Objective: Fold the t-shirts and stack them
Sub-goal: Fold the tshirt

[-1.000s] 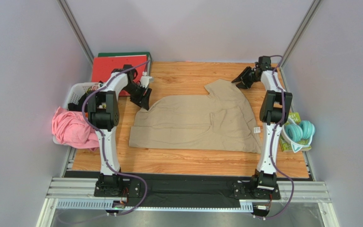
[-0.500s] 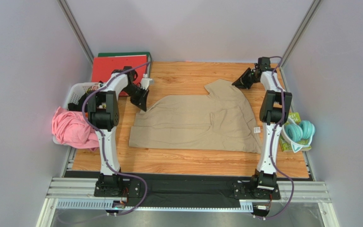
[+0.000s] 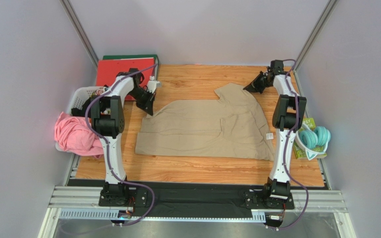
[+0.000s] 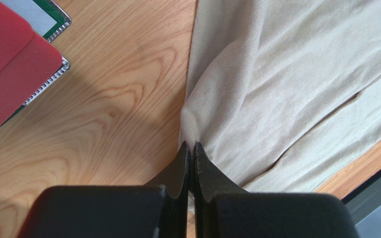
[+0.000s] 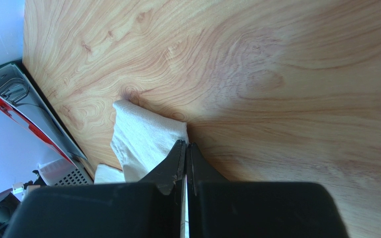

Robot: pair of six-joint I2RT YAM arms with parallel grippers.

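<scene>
Tan-beige short-sleeved cloth t-shirt [image 3: 202, 129] spread mostly flat on light wooden table [image 3: 192, 77], long axis running side to side between both end effectors, far edge stepped and reaching farther back on right. Left end effector [image 3: 149, 110] clenched on far-left edge of cloth, fabric gathered into small ridge right at closed tips in wrist view; bulk of shirt to its right and nearward, toward arm bases. Right end effector [image 3: 252, 88] likewise clamped shut, tips pinching far-right corner flap, which looks pale in wrist view; rest of shirt to its left and nearward. Neither arm nearer: each on own far corner. Judged next: drag both corners together a little farther back along table, keeping pace equal to avoid skewed cloth. Small white label [image 3: 269, 135] at right seam, nearward of right end effector.
</scene>
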